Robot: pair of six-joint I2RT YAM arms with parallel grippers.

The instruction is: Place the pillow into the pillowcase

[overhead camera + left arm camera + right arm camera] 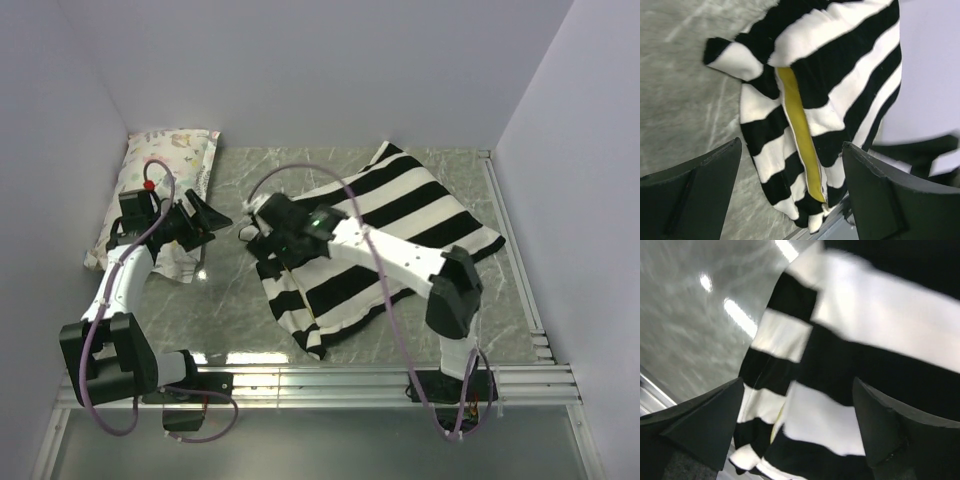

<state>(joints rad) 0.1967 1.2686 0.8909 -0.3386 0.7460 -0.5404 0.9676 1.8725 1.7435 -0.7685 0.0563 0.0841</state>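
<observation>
Pillowcase (430,205): soft fabric with broad black and white stripes. It is lying rumpled and at an angle across the middle and right of the desk (230,300). Its far corner is reaching toward the back wall and its near corner is pointing at the front rail.

Pillowcase opening: in the left wrist view only a narrow yellow band of the inside with a thin pale edge beside it is showing. The band is running lengthwise in the slit of the pillowcase's open end, with striped cloth folding over it on both sides. The rest of the inside is sitting under the stripes and cannot be made out from above.

Count: one striped pillowcase and one pillow. The pastel-print pillow (165,160) is lying in the far left corner against the wall. Two arms, one end effector each.

Left end effector (208,218): it is hovering above bare desk, between the print pillow and the striped cloth. Its fingers are standing wide apart, with nothing between them.

Right end effector (249,234): it is sitting at the left edge of the pillowcase. Its wrist view shows both fingers (710,425) spread wide, framing the striped fabric below. They are gripping nothing.
</observation>
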